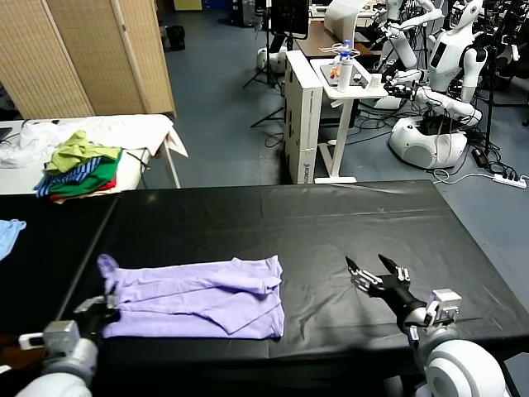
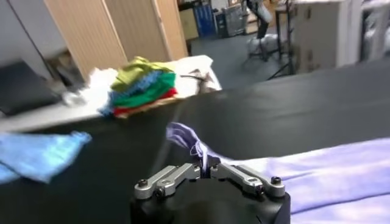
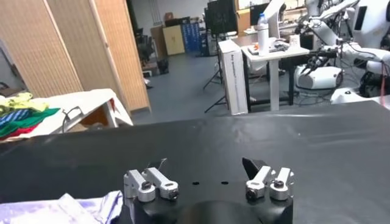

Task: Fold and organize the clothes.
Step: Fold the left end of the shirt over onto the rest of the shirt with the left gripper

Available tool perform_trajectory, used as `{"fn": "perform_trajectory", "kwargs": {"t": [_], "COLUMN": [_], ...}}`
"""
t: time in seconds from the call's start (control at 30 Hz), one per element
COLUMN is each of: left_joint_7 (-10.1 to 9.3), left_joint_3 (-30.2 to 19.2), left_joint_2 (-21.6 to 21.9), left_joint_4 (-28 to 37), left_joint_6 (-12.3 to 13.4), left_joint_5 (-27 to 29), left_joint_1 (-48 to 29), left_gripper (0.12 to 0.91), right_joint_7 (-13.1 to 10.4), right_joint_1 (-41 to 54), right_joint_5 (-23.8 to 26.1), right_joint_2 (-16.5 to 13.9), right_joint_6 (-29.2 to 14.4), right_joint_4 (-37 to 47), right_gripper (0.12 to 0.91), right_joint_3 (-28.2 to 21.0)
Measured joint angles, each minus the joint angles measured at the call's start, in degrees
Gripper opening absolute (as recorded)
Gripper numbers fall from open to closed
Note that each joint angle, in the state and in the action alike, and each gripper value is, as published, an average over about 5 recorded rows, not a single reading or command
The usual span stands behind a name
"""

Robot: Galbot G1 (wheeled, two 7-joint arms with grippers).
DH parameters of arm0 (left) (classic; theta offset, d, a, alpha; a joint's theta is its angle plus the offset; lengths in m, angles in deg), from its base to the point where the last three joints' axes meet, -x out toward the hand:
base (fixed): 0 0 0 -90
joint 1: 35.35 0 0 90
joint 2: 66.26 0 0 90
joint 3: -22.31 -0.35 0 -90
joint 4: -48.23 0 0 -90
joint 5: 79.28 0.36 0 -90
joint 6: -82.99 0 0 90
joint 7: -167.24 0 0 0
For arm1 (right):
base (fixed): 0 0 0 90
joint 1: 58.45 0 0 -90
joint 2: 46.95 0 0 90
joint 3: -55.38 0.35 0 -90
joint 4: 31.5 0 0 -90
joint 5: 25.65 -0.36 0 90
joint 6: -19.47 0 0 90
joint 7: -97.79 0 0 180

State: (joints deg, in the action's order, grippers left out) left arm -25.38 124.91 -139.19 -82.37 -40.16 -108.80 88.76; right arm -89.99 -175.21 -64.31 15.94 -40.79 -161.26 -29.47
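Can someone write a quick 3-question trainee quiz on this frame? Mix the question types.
1. True or false: the left gripper is shut on an edge of the lavender T-shirt.
2. The right gripper is: A) shut on the shirt, B) open over bare black table, beside the shirt, C) out of view.
3. Fill in: the pile of green, blue-striped and red garments sits on a ____ table behind the black one.

Key
1. True. The left wrist view shows fabric pinched between its closed fingers.
2. B. Its jaws stand wide and hold nothing.
3. White.
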Motion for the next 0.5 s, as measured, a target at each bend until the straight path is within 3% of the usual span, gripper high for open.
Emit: {"fn": "perform_trajectory", "kwargs": {"t": [0.27,0.5], "left_joint_7": [-4.28,-4.57], "left_joint_3": [-8.04,-14.15], "left_joint_2": [-3.94,-5.51], "left_joint_4": [-2.89,-2.16], "left_joint_6": [-3.78,-4.32], "left_joint_5": [-12.79,-18.99], "left_joint_1": [-3.43,-6.44], "left_gripper": [0.189,0.189], "right_joint_7": [0.06,0.16], "right_joint_1": [-1.71,-2.41], "right_joint_5": [1.29,2.28], "right_joint_2": [1.26,2.14], "right_joint_6": [-0.14,-0.25], "right_joint_4": [0.09,0.35], "right_gripper": [0.907,0.907], "right_joint_3": [0.13,-0.03]}}
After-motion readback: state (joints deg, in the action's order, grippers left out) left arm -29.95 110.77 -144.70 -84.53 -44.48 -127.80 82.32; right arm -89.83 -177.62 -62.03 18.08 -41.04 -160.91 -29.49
